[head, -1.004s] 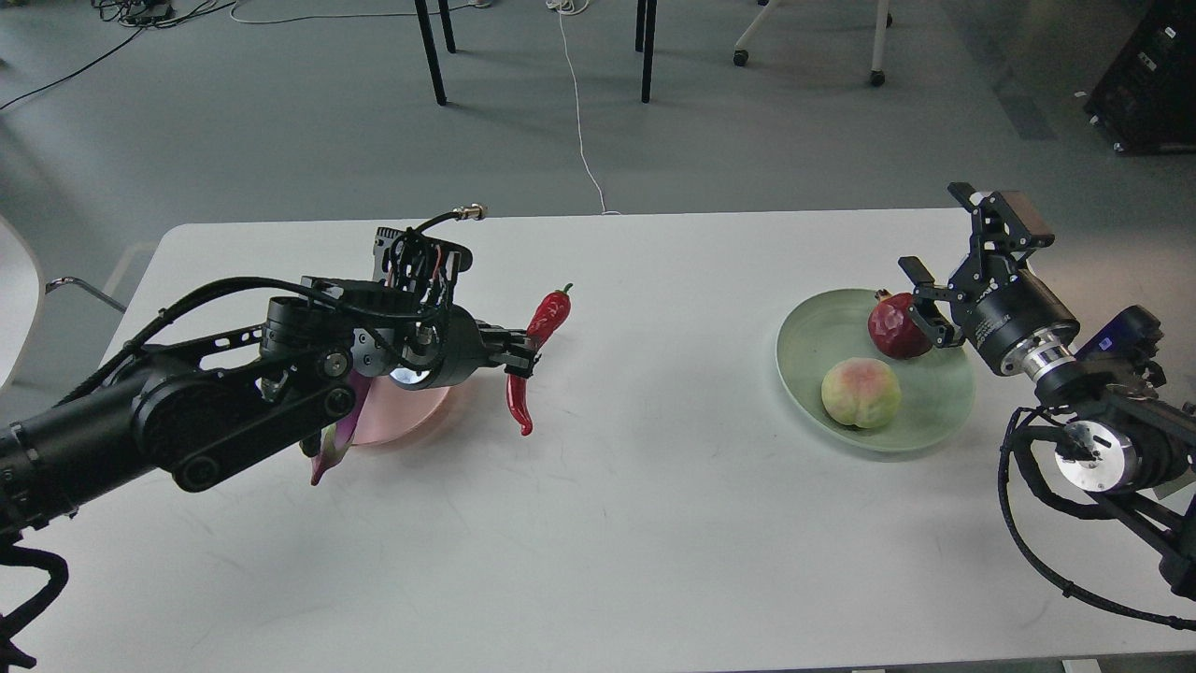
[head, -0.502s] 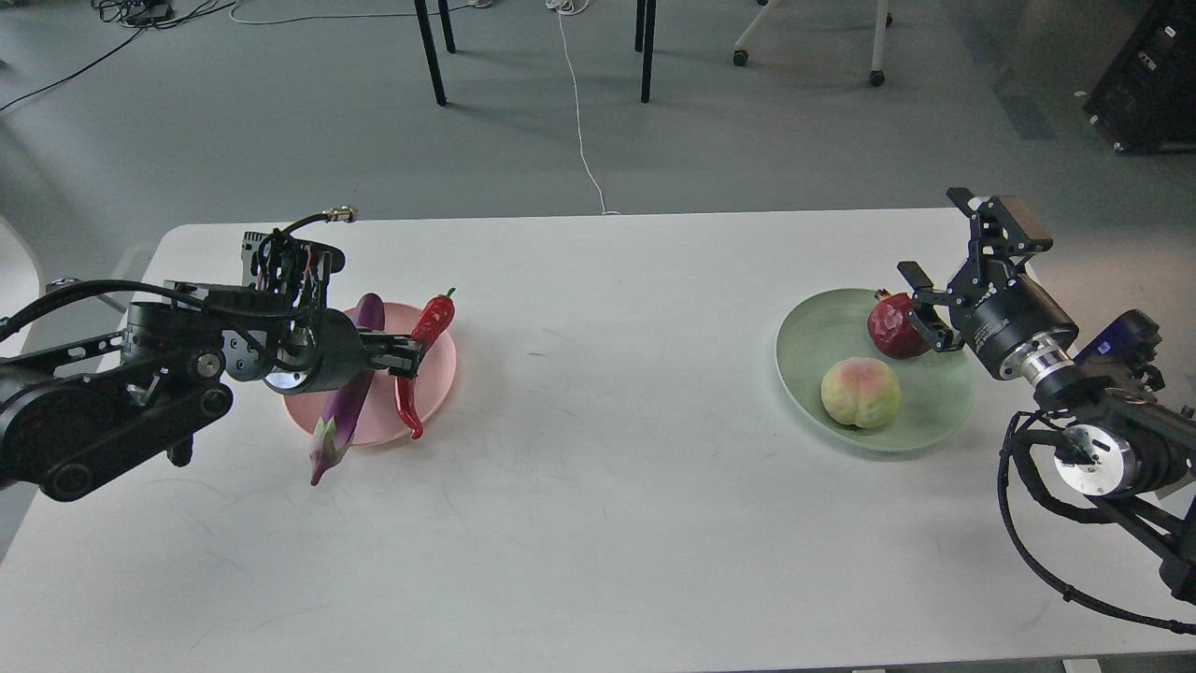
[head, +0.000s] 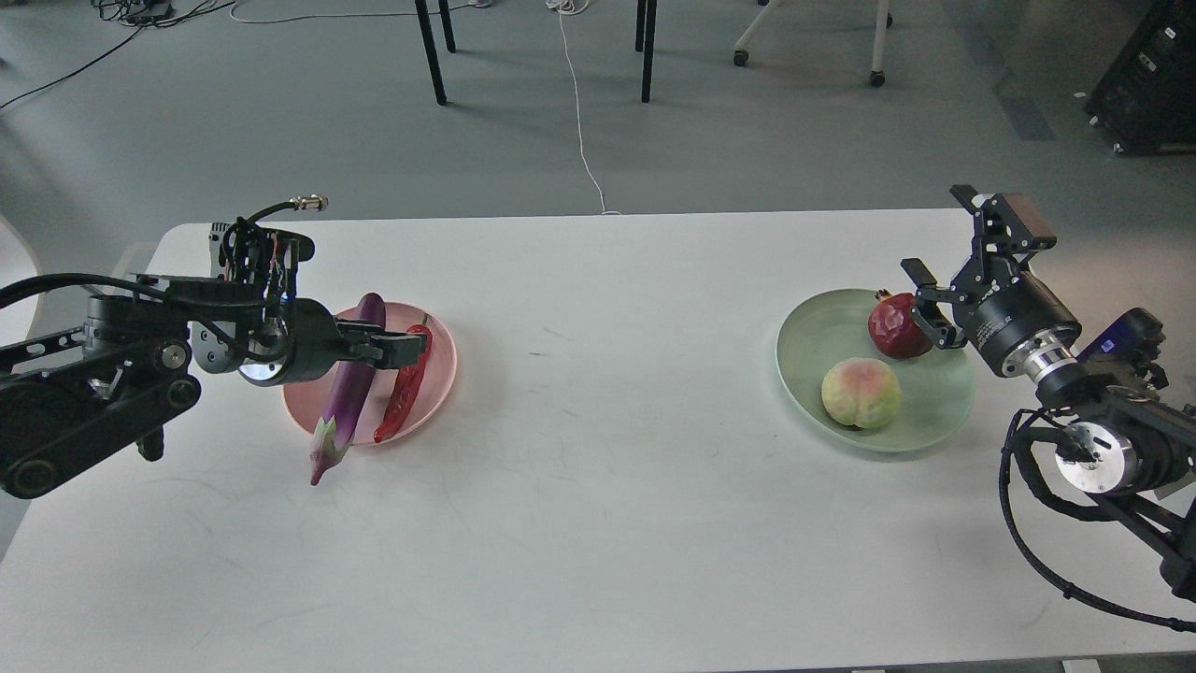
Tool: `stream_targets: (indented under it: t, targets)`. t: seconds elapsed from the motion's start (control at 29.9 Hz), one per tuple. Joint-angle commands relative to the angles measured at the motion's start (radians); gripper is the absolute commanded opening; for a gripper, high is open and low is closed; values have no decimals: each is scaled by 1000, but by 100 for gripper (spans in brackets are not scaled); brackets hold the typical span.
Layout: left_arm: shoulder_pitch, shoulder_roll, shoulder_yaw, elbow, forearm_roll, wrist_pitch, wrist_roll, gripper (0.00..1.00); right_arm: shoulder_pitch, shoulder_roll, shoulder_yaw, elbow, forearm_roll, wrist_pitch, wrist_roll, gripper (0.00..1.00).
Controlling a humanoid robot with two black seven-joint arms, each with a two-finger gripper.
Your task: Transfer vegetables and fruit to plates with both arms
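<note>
The pink plate (head: 441,365) sits at the table's left. The purple eggplant (head: 350,388) lies across it, calyx end hanging over the near rim. The red chili (head: 400,397) lies in the plate beside the eggplant. My left gripper (head: 413,348) hovers over the chili's upper end and looks open, no longer gripping it. The pale green plate (head: 804,350) at the right holds the peach (head: 861,393) and the dark red pomegranate (head: 892,325). My right gripper (head: 927,304) is open, its fingers well above the pomegranate's right flank.
The white table (head: 598,523) spans the view, its far edge just behind both plates. Beyond it on the floor are chair legs (head: 430,51), a white cable (head: 579,112) and a black case (head: 1149,75) at top right.
My left arm carried the chili leftward from mid-table to the pink plate and let it go; the chili now lies in the plate. The right gripper has barely moved.
</note>
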Motion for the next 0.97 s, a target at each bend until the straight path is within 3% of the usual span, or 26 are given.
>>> stream_targets:
  t: [0.0,0.1,0.23,0.33,0.47,0.6,0.7,0.94]
  targets:
    - [54,-29,-53,-12,-256,174,-93,100,17,12,2,-3,0,-4,0,99]
    - [116,-86,-71,-2,-539,335,-196,100,40,23,2,1,2,-17,0,99]
    - [226,-141,-186,6,-757,435,-280,100,60,59,-3,2,2,-41,0,99]
    - [346,-236,-382,46,-771,432,-276,100,63,101,0,2,2,-35,0,99]
    - [438,-323,-536,110,-773,415,-293,100,58,116,2,2,3,-21,0,99]
    - [515,-395,-668,172,-771,304,-314,100,42,124,3,-3,5,52,0,99]
    - [521,-429,-690,210,-771,241,-317,100,19,122,6,-12,5,143,0,99]
    - [525,-434,-691,229,-773,217,-317,100,-14,125,22,-3,5,146,0,99]
